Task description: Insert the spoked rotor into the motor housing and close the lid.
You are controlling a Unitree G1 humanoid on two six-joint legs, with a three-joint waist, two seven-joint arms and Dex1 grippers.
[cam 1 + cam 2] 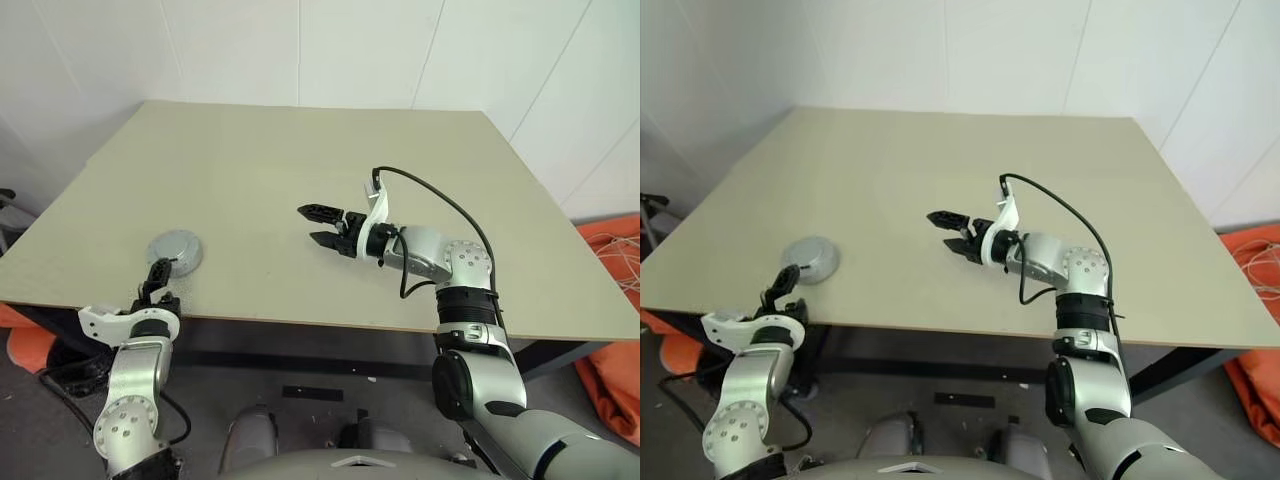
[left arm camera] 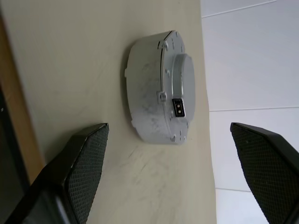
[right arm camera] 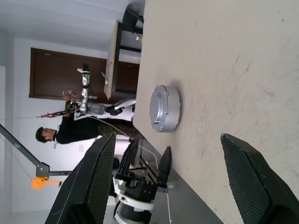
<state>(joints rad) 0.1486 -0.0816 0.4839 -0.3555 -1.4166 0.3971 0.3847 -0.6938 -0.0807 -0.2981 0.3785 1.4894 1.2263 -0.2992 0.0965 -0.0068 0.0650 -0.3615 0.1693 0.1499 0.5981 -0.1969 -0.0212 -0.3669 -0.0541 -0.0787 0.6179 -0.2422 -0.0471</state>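
Observation:
A round silvery-grey motor housing (image 1: 175, 250) rests on the table near its front left edge. The lid (image 2: 174, 84), with a raised centre and a small dark socket, sits closed on top of it. The spoked rotor is hidden. My left gripper (image 1: 160, 274) is open at the table's front edge, just short of the housing and apart from it. Its black fingers (image 2: 84, 163) stand wide in front of the housing with nothing between them. My right gripper (image 1: 307, 223) hovers open and empty over the middle of the table, pointing left toward the housing (image 3: 164, 108).
The beige table (image 1: 400, 160) stands against white walls. Orange fabric (image 1: 612, 290) lies on the floor at the right. In the right wrist view a person (image 3: 70, 130) stands in the background beyond the table's left side, beside other equipment.

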